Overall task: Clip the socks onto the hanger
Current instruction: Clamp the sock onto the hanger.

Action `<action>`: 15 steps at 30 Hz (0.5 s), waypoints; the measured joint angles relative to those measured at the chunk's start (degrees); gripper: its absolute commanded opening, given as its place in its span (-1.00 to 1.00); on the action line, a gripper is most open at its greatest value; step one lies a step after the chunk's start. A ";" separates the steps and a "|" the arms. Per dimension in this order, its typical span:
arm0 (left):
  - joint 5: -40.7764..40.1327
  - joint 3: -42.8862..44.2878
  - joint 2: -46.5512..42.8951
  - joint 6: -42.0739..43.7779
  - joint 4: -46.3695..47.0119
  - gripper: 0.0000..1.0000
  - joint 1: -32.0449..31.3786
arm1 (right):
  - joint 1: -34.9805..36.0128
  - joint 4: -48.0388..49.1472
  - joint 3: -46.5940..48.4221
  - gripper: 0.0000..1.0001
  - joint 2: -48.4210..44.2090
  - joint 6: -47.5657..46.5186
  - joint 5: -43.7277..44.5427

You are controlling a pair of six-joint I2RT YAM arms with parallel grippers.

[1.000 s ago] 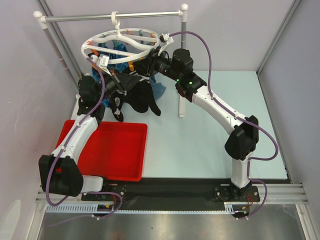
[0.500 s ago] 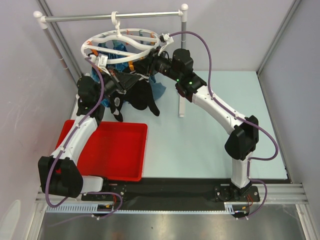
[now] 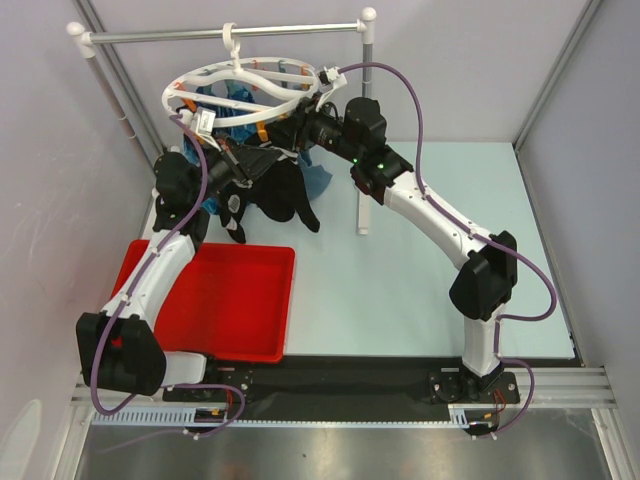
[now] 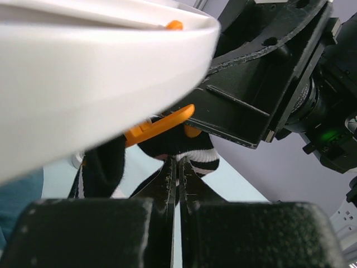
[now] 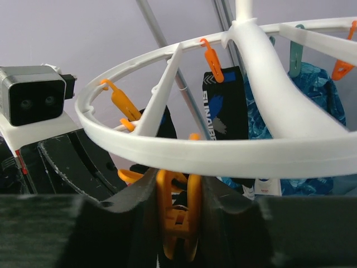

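Observation:
The white ring hanger (image 3: 240, 82) hangs by its hook from the grey rail, with orange clips round the rim. Black socks (image 3: 285, 195) hang below its front. My left gripper (image 3: 243, 163) is shut on a black sock with white stripes (image 4: 192, 152), held up just under the rim (image 4: 83, 72) beside an orange clip (image 4: 159, 124). My right gripper (image 3: 290, 128) is partly open around an orange clip (image 5: 178, 220) under the rim (image 5: 223, 153), its handles between the fingers. Another black sock with lettering (image 5: 226, 106) hangs clipped at the far side.
A red tray (image 3: 225, 300) sits on the table at front left, under my left arm. Blue patterned cloth (image 3: 230, 105) hangs from the hanger's back. The grey rail stand (image 3: 225, 35) spans the back, its right post (image 3: 365, 120) standing behind my right arm.
My left gripper has stayed in place with the sock. The right arm and the hanger have hardly moved.

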 measured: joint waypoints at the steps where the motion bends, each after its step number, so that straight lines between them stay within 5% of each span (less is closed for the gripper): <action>1: 0.00 0.00 0.00 0.00 0.00 -1.00 0.00 | 0.02 0.00 -0.02 -0.18 -0.04 0.09 0.00; 12: 0.02 0.02 0.00 0.00 -0.04 -0.97 0.00 | 0.50 -0.26 0.00 0.37 -1.16 -0.31 0.37; 15: -0.02 0.11 0.00 0.39 -0.85 -0.54 0.00 | 0.61 -0.66 -0.02 0.80 -1.51 -0.59 0.90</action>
